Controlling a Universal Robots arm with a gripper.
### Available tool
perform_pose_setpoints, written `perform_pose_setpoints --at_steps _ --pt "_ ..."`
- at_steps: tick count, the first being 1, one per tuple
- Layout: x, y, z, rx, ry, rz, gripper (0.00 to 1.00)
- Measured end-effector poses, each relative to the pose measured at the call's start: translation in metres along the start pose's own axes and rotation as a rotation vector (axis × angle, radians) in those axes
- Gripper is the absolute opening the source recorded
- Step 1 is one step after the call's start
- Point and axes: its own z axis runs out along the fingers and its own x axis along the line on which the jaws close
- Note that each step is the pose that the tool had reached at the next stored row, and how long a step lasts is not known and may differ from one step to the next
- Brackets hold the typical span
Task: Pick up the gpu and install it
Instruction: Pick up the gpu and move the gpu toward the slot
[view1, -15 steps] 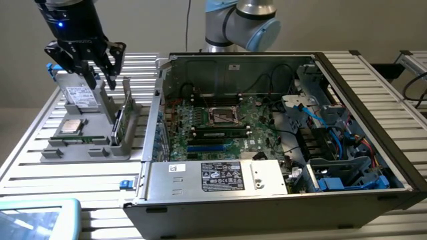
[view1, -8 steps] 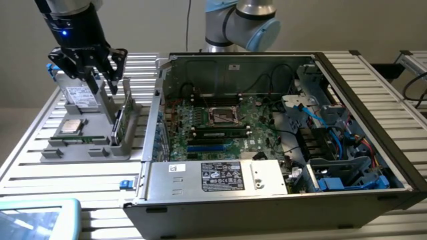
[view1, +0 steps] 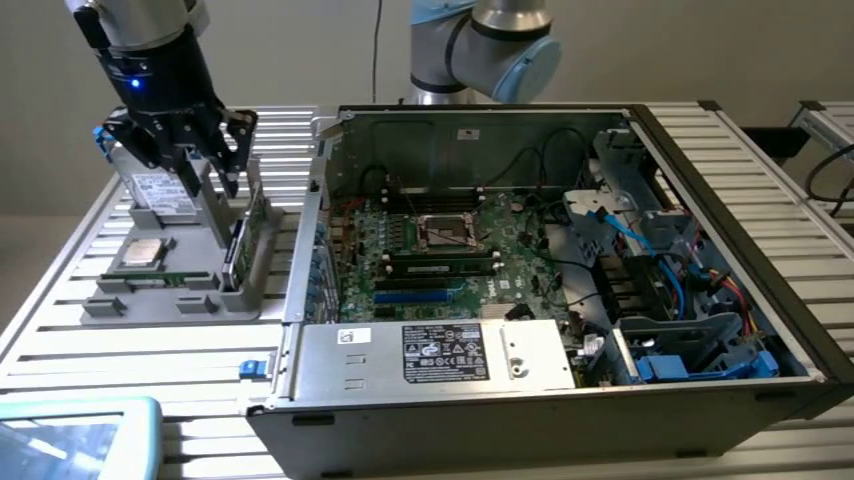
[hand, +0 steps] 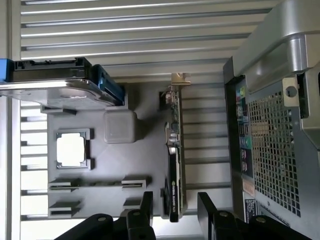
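Slatted aluminium table (view1: 54, 330) spans the exterior view, and we read it from the left. At the upper left of the frame the gripper (view1: 220, 178) hangs over a grey parts holder (view1: 147, 300). The holder carries a silver hard drive (view1: 160, 195) and a square CPU chip (view1: 143, 253). The gpu (view1: 243, 240) stands on edge in a slot along the holder's right side, directly beneath the gripper. In the wrist view we see the fingers (hand: 146, 202) spread wide, one on each side of the gpu (hand: 175, 150), clear of it. Right of the holder sits an open computer case (view1: 747, 230), its motherboard (view1: 441, 250) exposed.
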Motion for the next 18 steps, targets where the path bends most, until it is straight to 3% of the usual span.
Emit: perform_pose_setpoints --at_steps 13,18 --pt "-0.003 -0.0014 0.0237 -0.0025 -0.0009 0.017 0.48" --pt "-0.003 -0.0020 0.0327 -0.0030 -0.0010 0.020 0.56"
